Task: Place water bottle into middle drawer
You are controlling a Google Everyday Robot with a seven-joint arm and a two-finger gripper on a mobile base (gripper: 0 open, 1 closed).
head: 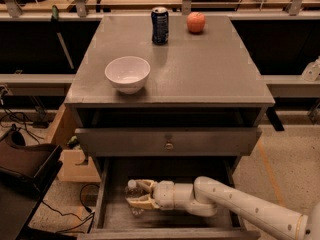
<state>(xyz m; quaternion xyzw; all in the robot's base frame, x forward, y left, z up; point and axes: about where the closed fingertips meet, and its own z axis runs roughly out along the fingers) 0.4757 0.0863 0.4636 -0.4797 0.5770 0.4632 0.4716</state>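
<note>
The water bottle [132, 185], clear with a white cap, stands inside the open middle drawer [114, 217] at its left side. My gripper [138, 194] reaches into the drawer from the right on a white arm. Its two pale fingers [143, 184] sit on either side of the bottle and are closed on it. The bottle's lower part shows as a clear patch just above the plank floor. Whether the bottle rests on the floor I cannot tell.
Above the open drawer is a drawer front with a small round knob [169, 145], slightly pulled out. On the cabinet top [210, 69] stand a white bowl [127, 74], a dark blue soda can [160, 25] and a red apple [196, 22]. Cables and a dark box lie at the left.
</note>
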